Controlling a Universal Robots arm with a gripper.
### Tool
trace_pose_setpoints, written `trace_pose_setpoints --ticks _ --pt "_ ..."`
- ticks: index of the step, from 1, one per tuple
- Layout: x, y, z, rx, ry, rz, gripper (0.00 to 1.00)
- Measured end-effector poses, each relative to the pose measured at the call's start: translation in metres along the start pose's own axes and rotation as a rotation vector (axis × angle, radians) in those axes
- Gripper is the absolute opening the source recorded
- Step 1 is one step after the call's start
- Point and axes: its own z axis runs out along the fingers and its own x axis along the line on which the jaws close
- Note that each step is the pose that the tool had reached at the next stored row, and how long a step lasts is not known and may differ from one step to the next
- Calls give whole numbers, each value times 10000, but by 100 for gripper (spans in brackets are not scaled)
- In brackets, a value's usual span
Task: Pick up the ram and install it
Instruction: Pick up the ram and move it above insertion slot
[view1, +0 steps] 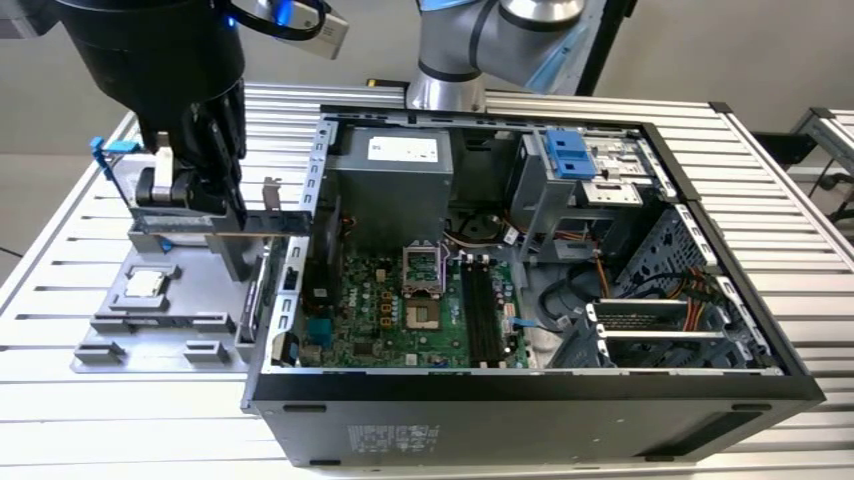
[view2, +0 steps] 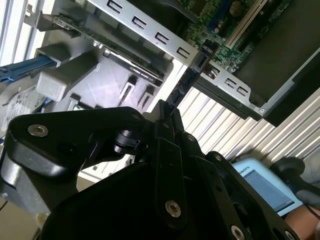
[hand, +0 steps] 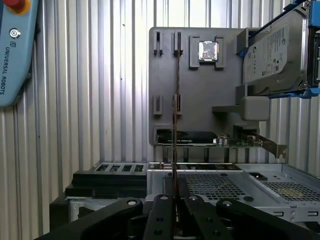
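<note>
Left of the one open black computer case (view1: 534, 420), at about ten o'clock in the exterior view, the black gripper (hand: 175, 197) is clenched on the one long, thin ram (hand: 175, 115). It hangs over the ribbed metal surface (view1: 801, 250). One grey parts tray (hand: 165, 75) holds one square silver processor (hand: 208, 50), one blue-framed hard drive (hand: 272, 55) and one expansion card (hand: 200, 139). The ram shows edge-on, so its chips are hidden.

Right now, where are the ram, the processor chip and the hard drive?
ram (hand: 175, 107): first wrist view, on its thin edge, seen end-on.
processor chip (hand: 208, 50): first wrist view, on the middle of its silver top.
hard drive (hand: 272, 55): first wrist view, on its labelled silver face.
</note>
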Motion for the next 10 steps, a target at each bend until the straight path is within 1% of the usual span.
trace_pose_setpoints --ticks 10 --pt "-14 -32 2 0 1 1 0"
